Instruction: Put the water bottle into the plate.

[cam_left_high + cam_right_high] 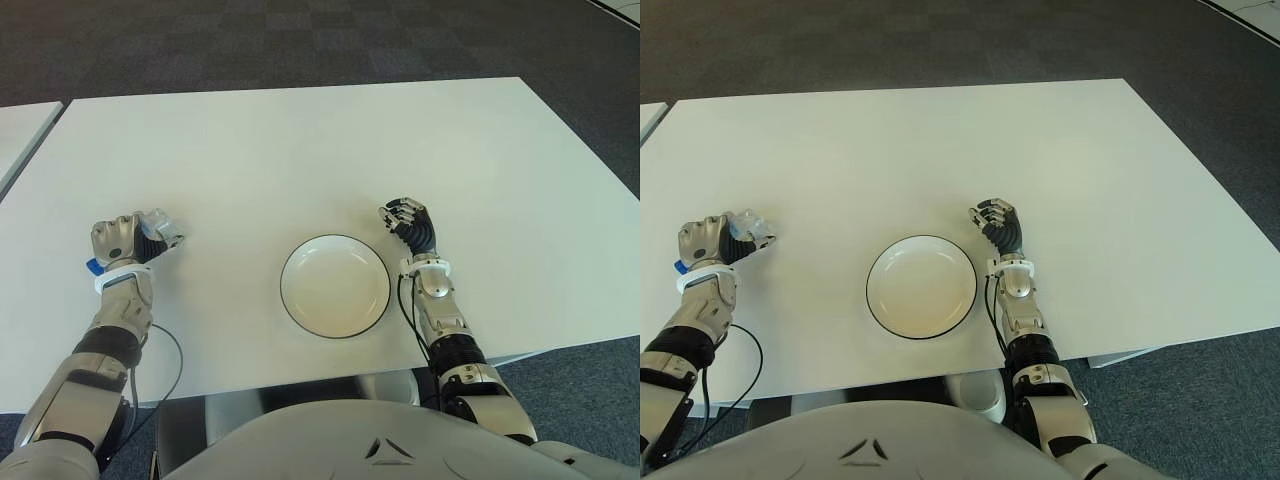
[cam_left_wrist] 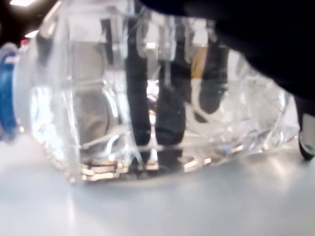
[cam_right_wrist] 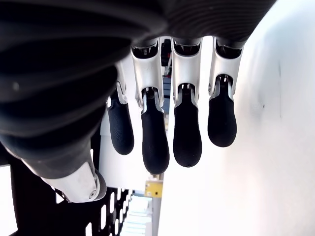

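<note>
A clear plastic water bottle point(image 2: 147, 98) with a blue cap point(image 1: 91, 266) lies on its side on the white table point(image 1: 300, 150) at the left. My left hand point(image 1: 130, 240) is shut around it, and its fingers show dark through the plastic in the left wrist view. The white plate point(image 1: 335, 285) with a dark rim sits empty near the table's front edge, well to the right of the bottle. My right hand point(image 1: 410, 222) shows just right of the plate, its fingers point(image 3: 187, 137) relaxed and holding nothing.
A second white table point(image 1: 20, 130) adjoins at the far left. Dark carpet point(image 1: 300, 40) lies beyond the far edge. A black cable point(image 1: 165, 370) hangs by my left forearm at the front edge.
</note>
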